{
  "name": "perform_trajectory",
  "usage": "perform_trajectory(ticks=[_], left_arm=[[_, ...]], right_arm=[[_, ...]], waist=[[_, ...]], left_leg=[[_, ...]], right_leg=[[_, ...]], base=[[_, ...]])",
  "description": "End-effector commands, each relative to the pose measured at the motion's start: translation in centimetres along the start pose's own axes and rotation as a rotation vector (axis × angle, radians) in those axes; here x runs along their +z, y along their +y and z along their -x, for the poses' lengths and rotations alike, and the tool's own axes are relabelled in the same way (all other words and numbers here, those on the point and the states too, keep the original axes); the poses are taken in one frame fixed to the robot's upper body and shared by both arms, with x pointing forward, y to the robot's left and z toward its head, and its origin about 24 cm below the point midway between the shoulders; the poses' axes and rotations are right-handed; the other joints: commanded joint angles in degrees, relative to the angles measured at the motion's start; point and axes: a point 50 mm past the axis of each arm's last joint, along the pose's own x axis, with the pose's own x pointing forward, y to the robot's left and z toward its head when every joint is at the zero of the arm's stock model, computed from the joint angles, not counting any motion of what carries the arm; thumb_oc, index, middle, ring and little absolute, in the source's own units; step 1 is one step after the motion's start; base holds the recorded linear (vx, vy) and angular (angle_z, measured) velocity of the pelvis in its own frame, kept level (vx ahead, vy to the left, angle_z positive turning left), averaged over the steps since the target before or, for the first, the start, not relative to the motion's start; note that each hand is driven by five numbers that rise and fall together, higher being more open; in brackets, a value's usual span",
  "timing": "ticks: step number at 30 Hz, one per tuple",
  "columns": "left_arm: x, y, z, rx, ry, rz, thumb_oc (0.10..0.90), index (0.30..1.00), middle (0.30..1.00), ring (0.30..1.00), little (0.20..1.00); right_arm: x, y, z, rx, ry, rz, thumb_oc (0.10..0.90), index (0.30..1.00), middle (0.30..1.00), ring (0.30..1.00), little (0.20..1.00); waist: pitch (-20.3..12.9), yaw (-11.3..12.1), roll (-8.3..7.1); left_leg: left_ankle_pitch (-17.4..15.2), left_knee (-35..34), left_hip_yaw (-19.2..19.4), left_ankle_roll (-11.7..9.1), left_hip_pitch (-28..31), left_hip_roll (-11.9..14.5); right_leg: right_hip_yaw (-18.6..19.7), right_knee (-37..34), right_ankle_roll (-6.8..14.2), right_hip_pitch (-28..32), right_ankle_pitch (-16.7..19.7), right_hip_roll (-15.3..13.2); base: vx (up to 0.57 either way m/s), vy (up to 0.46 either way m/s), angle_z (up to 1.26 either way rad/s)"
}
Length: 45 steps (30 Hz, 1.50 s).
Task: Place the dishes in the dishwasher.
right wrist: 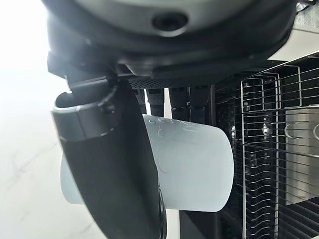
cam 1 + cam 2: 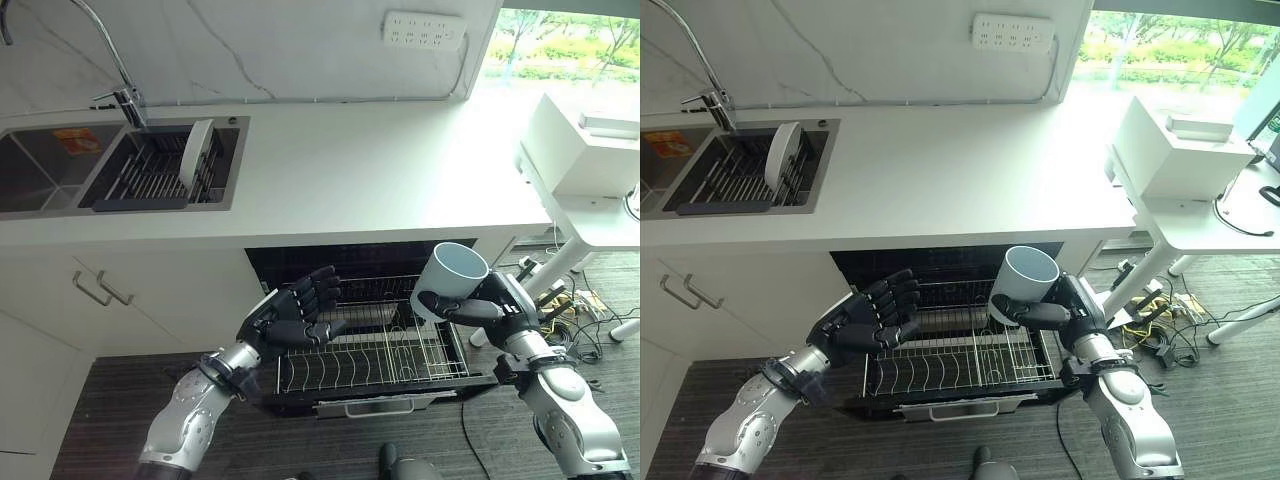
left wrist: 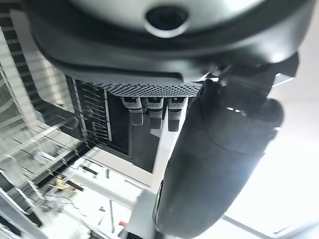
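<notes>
So right now the right hand point(image 2: 480, 303) has its fingers and thumb wrapped around a pale blue cup point(image 2: 447, 278), holding it tilted with the mouth up, just above the right end of the pulled-out dishwasher rack point(image 2: 380, 350). Looks to me like we're in the loading step: cup's carried over but not set down yet. The left hand point(image 2: 300, 310) hangs over the left part of the rack with fingers loosely bent and nothing in it, so I'd call it open and idle. Next move, I reckon, is bringing the cup down and tipping it mouth-down between the wire tines, then letting go without knocking the rack's right wall, and the fit there looks snug. There's a white plate point(image 2: 197, 152) standing upright in the drying rack point(image 2: 150, 175) in the sink point(image 2: 40, 165), by the tap point(image 2: 125, 95), so that's probably up next. As for writing: there's an orange sticker point(image 2: 78, 140) in the left basin, but I can't make out any text on it, and nothing readable on the wall socket strip point(image 2: 424, 29) above the countertop point(image 2: 370, 170) either.
</notes>
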Motion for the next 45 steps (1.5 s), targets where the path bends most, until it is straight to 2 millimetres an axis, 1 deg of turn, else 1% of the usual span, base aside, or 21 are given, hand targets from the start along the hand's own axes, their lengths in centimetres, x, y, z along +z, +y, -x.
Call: perform_trajectory(ticks=[1,3,9,12,14,23,24,26,30,33,36,37,39,43,45], left_arm=[[5.7,-1.4,-0.9,-0.106,-0.283,-0.073,0.8,0.9,0.9,0.9,0.9],[6.2,-1.4,-0.8,-0.106,-0.294,-0.088,0.8,0.9,0.9,0.9,0.9],[6.4,-1.4,-0.9,-0.108,-0.295,-0.079,0.8,0.9,0.9,0.9,0.9],[6.6,-1.2,-0.6,-0.11,-0.292,-0.08,0.8,0.9,0.9,0.9,0.9],[6.8,-1.2,-0.6,-0.114,-0.295,-0.082,0.8,0.9,0.9,0.9,0.9],[7.0,-1.6,-0.9,-0.131,-0.28,-0.077,0.8,0.9,0.9,0.9,0.9],[6.9,-1.6,-0.9,-0.135,-0.271,-0.075,0.8,0.9,0.9,0.9,0.9],[6.9,-1.6,-0.9,-0.141,-0.263,-0.079,0.8,0.9,0.9,0.9,0.9],[7.0,-1.6,-0.9,-0.158,-0.248,-0.082,0.8,0.9,0.9,0.9,0.9],[7.3,-1.7,-1.0,-0.167,-0.26,-0.082,0.8,0.9,0.9,0.9,0.9],[7.3,-1.8,-0.9,-0.177,-0.264,-0.082,0.8,0.9,0.9,0.9,0.9],[7.2,-1.9,-0.9,-0.179,-0.263,-0.078,0.8,0.9,0.9,0.9,0.9],[7.3,-2.0,-1.0,-0.182,-0.271,-0.077,0.8,0.9,0.9,0.9,0.9],[7.9,-2.3,-1.2,-0.198,-0.311,-0.08,0.8,0.9,0.9,0.9,0.9],[8.4,-2.4,-1.3,-0.204,-0.338,-0.085,0.8,0.9,0.9,0.9,0.9]], right_arm=[[4.2,-2.0,-1.4,-0.091,-0.167,0.087,0.4,0.3,0.3,0.3,0.3],[2.9,-2.7,-1.9,-0.122,-0.078,0.109,0.4,0.3,0.3,0.3,0.3],[1.3,-3.6,-2.8,-0.14,0.039,0.151,0.4,0.3,0.3,0.3,0.3],[-0.3,-4.7,-3.3,-0.165,0.148,0.21,0.4,0.3,0.3,0.3,0.3],[-0.7,-5.6,-3.7,-0.198,0.189,0.24,0.4,0.3,0.3,0.3,0.3],[-0.8,-7.8,-4.8,-0.271,0.258,0.283,0.4,0.3,0.3,0.3,0.3],[-0.9,-8.4,-5.0,-0.295,0.282,0.297,0.4,0.3,0.3,0.3,0.3],[-1.0,-8.9,-5.1,-0.309,0.299,0.306,0.4,0.3,0.3,0.3,0.3],[-0.8,-10.4,-5.5,-0.376,0.333,0.303,0.4,0.3,0.3,0.3,0.3],[-0.7,-10.9,-5.7,-0.398,0.349,0.297,0.4,0.3,0.3,0.3,0.3],[-1.3,-11.2,-5.6,-0.422,0.367,0.269,0.4,0.3,0.3,0.3,0.3],[-1.6,-11.2,-5.6,-0.437,0.376,0.25,0.4,0.3,0.3,0.3,0.3],[-1.6,-11.3,-5.8,-0.441,0.379,0.245,0.4,0.3,0.3,0.3,0.3],[-0.3,-12.0,-6.4,-0.462,0.353,0.243,0.4,0.3,0.3,0.3,0.3],[0.7,-12.1,-6.8,-0.467,0.331,0.247,0.4,0.3,0.3,0.3,0.3]], waist=[[-3.3,0.5,-0.26],[-3.2,1.3,-0.58],[-3.1,2.6,-0.99],[-3.1,3.8,-1.16],[-2.9,4.5,-1.21],[-2.6,6.4,-0.86],[-2.6,6.9,-0.66],[-2.5,7.2,-0.55],[-1.8,8.0,0.22],[-1.0,8.1,0.8],[-0.4,8.3,1.33],[-0.1,8.4,1.72],[0.6,8.4,2.24],[2.7,8.6,3.84],[3.9,8.6,4.68]], left_leg=[[-4.8,2.4,-4.8,-3.1,-0.7,3.4],[-4.6,2.4,-5.4,-3.3,-0.9,3.3],[-4.4,2.4,-6.2,-3.6,-1.1,3.3],[-4.2,2.4,-6.8,-3.9,-1.2,3.3],[-4.1,2.4,-7.1,-4.0,-1.3,3.3],[-3.8,2.4,-7.9,-4.5,-1.4,3.4],[-3.6,2.4,-8.1,-4.7,-1.4,3.4],[-3.5,2.4,-8.2,-4.8,-1.5,3.5],[-2.8,2.4,-8.7,-5.4,-2.0,3.8],[-2.3,2.4,-9.1,-5.6,-2.5,4.0],[-1.8,2.4,-9.5,-5.9,-2.9,4.2],[-1.5,2.4,-9.8,-6.1,-3.1,4.3],[-1.1,2.4,-10.1,-6.2,-3.5,4.4],[-0.1,2.4,-11.0,-6.6,-5.1,4.2],[0.4,2.4,-11.3,-6.8,-6.3,4.2]], right_leg=[[-0.4,4.3,4.4,1.4,-8.1,-2.7],[-1.0,4.3,4.4,1.6,-8.1,-2.7],[-1.9,4.3,4.3,1.9,-8.3,-2.8],[-2.8,4.3,4.2,2.3,-8.5,-3.0],[-3.4,4.3,4.2,2.5,-8.5,-3.2],[-4.5,4.3,4.0,2.9,-8.6,-3.2],[-4.7,4.3,3.9,3.0,-8.7,-3.2],[-4.9,4.3,3.9,3.0,-8.8,-3.1],[-5.4,4.3,3.6,2.8,-8.7,-3.0],[-5.6,4.3,3.3,2.6,-8.7,-2.9],[-5.8,4.3,3.1,2.4,-8.7,-2.8],[-5.9,4.3,3.0,2.3,-8.6,-2.8],[-6.1,4.3,2.8,2.1,-8.5,-2.8],[-6.4,4.3,2.7,0.6,-7.9,-3.2],[-6.4,4.3,2.7,-0.6,-7.6,-3.5]], base=[[0.02,-0.053,0.07],[0.01,-0.041,0.16],[0.01,-0.019,0.06],[0.0,-0.045,0.17],[-0.01,-0.041,0.09],[0.0,-0.044,0.06],[0.02,-0.085,0.0],[0.02,-0.075,0.04],[0.0,-0.092,0.09],[-0.01,-0.076,0.09],[0.0,-0.067,0.03],[-0.01,-0.056,0.01],[-0.02,-0.048,0.03],[-0.06,-0.018,0.05],[-0.11,0.005,0.09]])
